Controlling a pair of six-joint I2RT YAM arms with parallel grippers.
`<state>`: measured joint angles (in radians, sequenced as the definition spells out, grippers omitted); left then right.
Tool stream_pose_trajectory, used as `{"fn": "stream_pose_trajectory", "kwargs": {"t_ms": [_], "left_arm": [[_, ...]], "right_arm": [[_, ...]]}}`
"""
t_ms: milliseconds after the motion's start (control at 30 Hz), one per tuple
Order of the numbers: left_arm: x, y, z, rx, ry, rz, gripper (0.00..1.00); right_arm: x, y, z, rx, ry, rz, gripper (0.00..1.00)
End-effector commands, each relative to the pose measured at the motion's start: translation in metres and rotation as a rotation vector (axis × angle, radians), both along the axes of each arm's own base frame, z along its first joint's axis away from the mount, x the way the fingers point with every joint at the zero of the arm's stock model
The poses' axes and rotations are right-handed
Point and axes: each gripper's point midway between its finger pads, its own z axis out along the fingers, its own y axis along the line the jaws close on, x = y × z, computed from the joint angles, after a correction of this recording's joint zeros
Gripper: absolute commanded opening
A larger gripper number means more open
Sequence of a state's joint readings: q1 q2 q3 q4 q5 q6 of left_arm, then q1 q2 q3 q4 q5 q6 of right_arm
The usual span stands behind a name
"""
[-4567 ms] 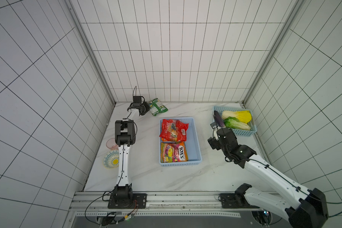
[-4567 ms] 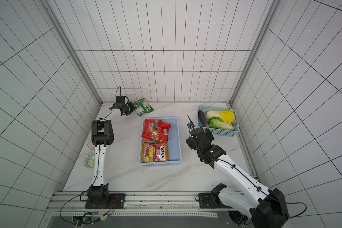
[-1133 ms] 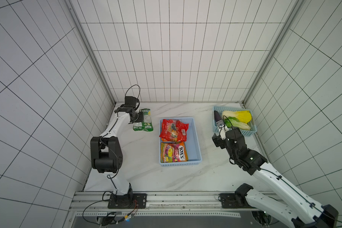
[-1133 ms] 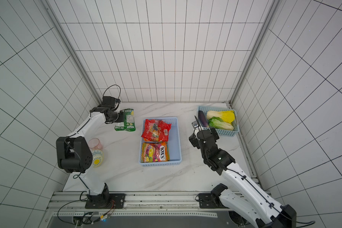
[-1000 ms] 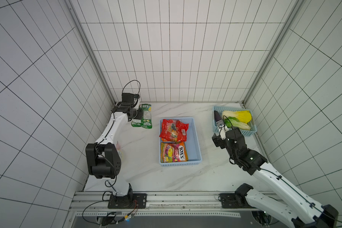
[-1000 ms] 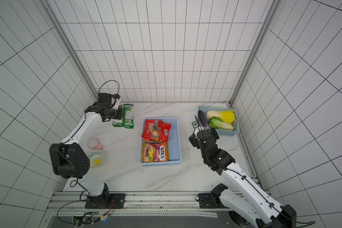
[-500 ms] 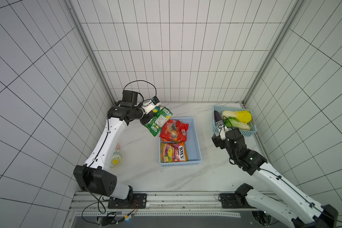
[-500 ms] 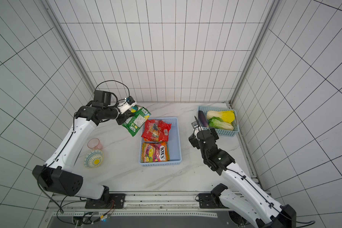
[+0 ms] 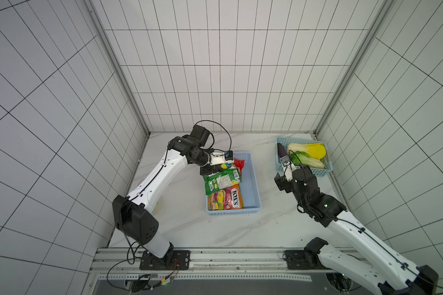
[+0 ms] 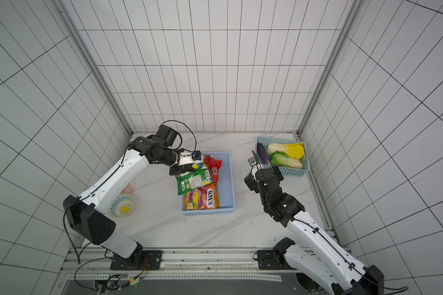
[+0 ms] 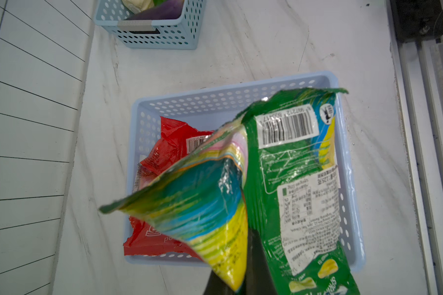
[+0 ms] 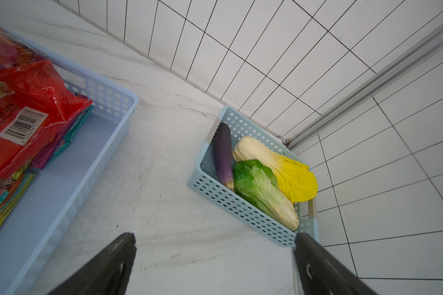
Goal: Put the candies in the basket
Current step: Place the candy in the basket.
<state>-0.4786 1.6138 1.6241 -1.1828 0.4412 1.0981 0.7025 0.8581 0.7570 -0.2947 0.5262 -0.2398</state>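
**Green candy bag hangs over the basket, close to release**

The white marble bench (image 9: 187,229) carries everything. The pale blue basket (image 9: 255,184) stands in its middle, where both arms can reach it, so I give all places from this basket.

The left arm stretches over the basket wall on its own side. The left tool (image 9: 211,169) is closed tight on one edge of the green candy bag (image 9: 221,181). Because it is pinched only at that edge, the bag hangs down freely and folds a little. In the left wrist view it hangs above the inside of the basket, and as far as I can judge it rests on nothing.

Two bags already lie inside the basket: a FOXS bag (image 9: 226,200) at the end near the robot and a red bag (image 9: 239,163) at the far end. The green bag hangs about where these two meet.

I judge that the step in hand is the release. The tool should open only when the whole bag is past the wall.

The right tool (image 12: 215,240) is wide open and holds nothing. It stands beyond the opposite side of the basket, between it and the smaller vegetable basket (image 9: 304,172), probably to keep out of the way.
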Motion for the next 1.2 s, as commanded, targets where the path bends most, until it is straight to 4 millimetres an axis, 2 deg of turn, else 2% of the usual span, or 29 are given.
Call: {"fn": "stream_pose_trajectory", "kwargs": {"t_ms": [0,167,300,400,533,667,800,867,967,1033,1100,1167], "left_arm": [[-0.005,-0.013,-0.030,0.133,-0.056,-0.086,0.00],[-0.010,-0.024,-0.063,0.250,-0.049,-0.132,0.00],[-0.007,-0.025,-0.078,0.287,-0.026,-0.120,0.00],[-0.011,-0.027,-0.088,0.295,-0.006,-0.150,0.00],[-0.013,-0.033,-0.095,0.278,0.014,-0.146,0.03],[-0.017,-0.041,-0.100,0.239,0.018,-0.164,0.03],[-0.028,-0.047,-0.105,0.236,0.048,-0.171,0.06],[-0.036,-0.047,-0.110,0.241,0.065,-0.176,0.12],[-0.037,-0.046,-0.109,0.231,0.072,-0.144,0.28],[-0.037,-0.045,-0.100,0.219,0.057,-0.120,0.40],[-0.034,-0.043,-0.090,0.205,0.015,-0.096,0.57],[-0.026,-0.041,-0.081,0.190,-0.036,-0.048,0.63]], "right_arm": [[-0.001,-0.002,0.000,-0.005,-0.017,-0.006,0.99],[-0.004,0.002,0.004,0.018,-0.022,0.019,0.99],[-0.002,-0.004,0.003,0.000,-0.028,-0.010,0.99],[-0.004,0.002,0.006,0.025,-0.025,0.023,0.99],[-0.002,-0.003,0.004,0.004,-0.028,-0.006,0.99],[-0.005,0.002,0.007,0.027,-0.027,0.022,0.99],[-0.003,-0.003,0.004,0.004,-0.031,-0.007,0.99],[-0.004,0.001,0.006,0.021,-0.028,0.016,0.99],[-0.003,-0.003,0.006,0.010,-0.033,-0.002,0.99],[-0.002,-0.005,0.004,-0.005,-0.035,-0.015,0.99],[-0.003,-0.002,0.004,0.009,-0.032,0.003,0.99],[-0.003,0.000,0.004,0.011,-0.028,0.010,0.99]]}}
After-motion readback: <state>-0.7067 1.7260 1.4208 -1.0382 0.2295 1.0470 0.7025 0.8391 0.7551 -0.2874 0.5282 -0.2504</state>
